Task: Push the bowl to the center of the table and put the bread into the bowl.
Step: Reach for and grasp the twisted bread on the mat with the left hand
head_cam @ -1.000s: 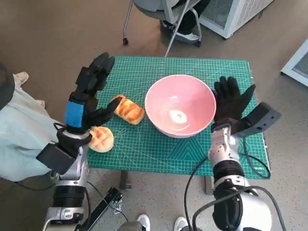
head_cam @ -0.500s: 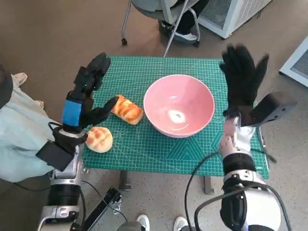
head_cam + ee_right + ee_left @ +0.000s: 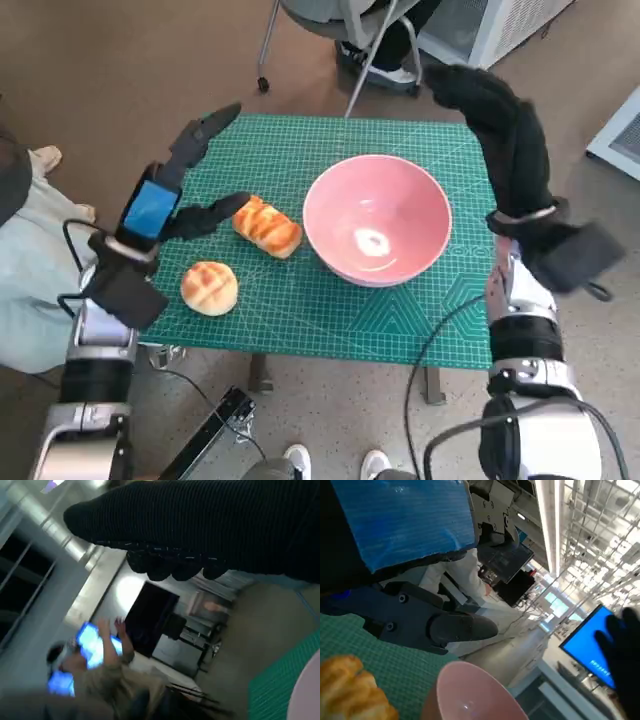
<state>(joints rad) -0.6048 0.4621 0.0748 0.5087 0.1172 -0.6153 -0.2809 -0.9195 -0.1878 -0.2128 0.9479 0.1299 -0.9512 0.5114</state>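
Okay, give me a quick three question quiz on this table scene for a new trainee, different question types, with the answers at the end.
1. True or false: a piece of bread already lies inside the pink bowl.
2. Multiple choice: where do the two breads lie relative to the bowl? A) on the left hand's side of it B) on the right hand's side of it C) one on each side
3. Short answer: is either hand holding anything?

Key:
1. False. The bowl holds no bread.
2. A. The long bread and the round bun both lie on the green mat near the left hand.
3. No. The left hand is open beside the long bread, and the right hand is raised with nothing in it.
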